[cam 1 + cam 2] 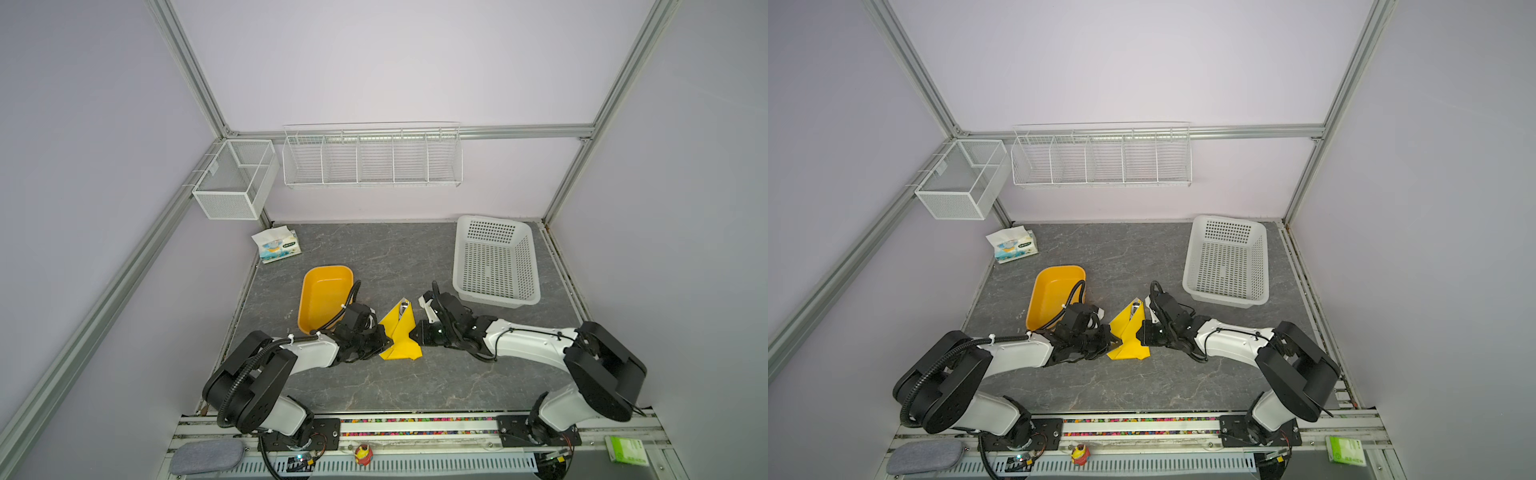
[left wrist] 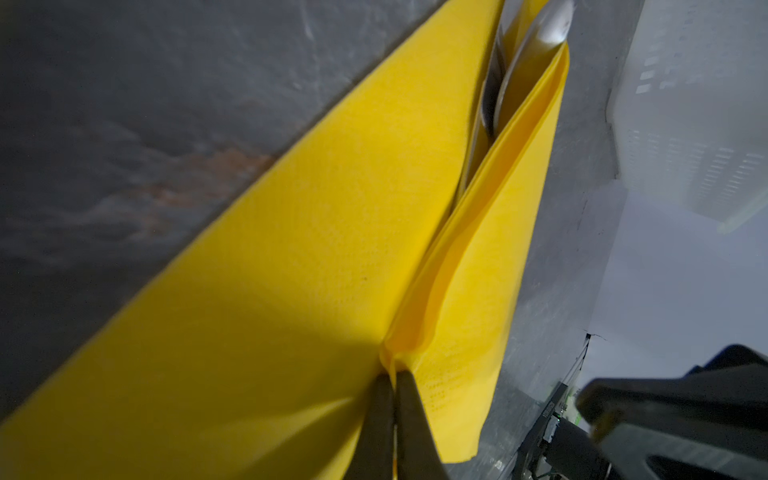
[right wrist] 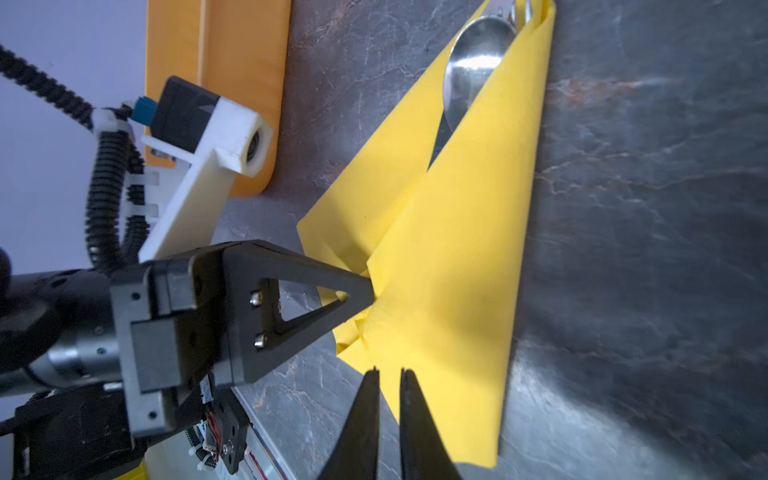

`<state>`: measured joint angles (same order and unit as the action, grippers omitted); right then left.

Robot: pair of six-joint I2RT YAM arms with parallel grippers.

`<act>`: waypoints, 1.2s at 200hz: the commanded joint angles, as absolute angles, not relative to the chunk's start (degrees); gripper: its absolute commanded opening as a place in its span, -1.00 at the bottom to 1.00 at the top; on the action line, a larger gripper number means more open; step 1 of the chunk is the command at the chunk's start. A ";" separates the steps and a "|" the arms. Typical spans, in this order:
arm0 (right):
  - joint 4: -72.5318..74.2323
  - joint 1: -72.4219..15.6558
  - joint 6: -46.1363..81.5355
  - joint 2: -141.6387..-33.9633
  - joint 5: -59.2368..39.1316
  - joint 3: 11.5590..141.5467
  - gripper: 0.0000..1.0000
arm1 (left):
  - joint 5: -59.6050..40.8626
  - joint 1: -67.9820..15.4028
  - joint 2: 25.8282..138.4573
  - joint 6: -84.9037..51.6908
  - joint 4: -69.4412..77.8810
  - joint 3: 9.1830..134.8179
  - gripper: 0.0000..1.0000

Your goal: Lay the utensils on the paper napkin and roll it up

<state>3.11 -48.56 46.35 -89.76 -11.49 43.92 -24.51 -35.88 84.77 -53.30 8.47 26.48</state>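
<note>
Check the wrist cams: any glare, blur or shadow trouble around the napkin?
Left wrist view: glare blows out the spoon bowl; paper napkin soft near the lens, dark shadow where the left pincer pinches it. Right wrist view: napkin sharp, bright highlight on the spoon, table dark toward the frame edge.

Our left arm [image 1: 309, 358] and right arm [image 1: 530, 343] stretch low and inward, claws nearly tip to tip: left claw [image 2: 393, 376] pinched tight, right claw [image 3: 390, 371] with jaws a slit apart.
</note>
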 commanded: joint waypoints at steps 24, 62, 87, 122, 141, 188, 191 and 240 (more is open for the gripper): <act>2.95 -48.50 48.60 -96.46 -8.48 43.53 -0.72 | -24.87 -35.51 85.74 -52.03 7.94 28.76 -1.00; 2.37 -48.52 47.96 -93.89 -8.38 43.48 -0.71 | -24.40 -35.51 85.70 -50.96 6.10 29.52 -1.00; 2.29 -48.52 46.97 -90.67 -9.13 44.21 -0.69 | -23.51 -35.54 85.09 -50.58 5.25 29.59 -1.00; 4.30 -49.47 45.99 -91.24 -13.77 45.42 -0.66 | -23.12 -35.51 84.98 -49.91 4.13 30.08 -1.00; 4.50 -49.96 46.03 -93.24 -14.27 46.18 -0.66 | -23.28 -35.51 85.16 -49.92 4.30 30.08 -1.00; 5.76 -50.27 47.51 -98.96 -14.27 46.54 -0.68 | -23.90 -35.51 83.92 -49.88 4.43 30.11 -0.96; 5.74 -50.27 47.69 -99.15 -14.01 46.46 -0.69 | -23.88 -35.51 83.53 -49.92 4.19 30.07 -0.94; 4.10 -50.43 47.80 -98.94 -11.16 44.82 -0.72 | -14.43 -35.52 70.47 -49.11 -9.89 28.89 -0.22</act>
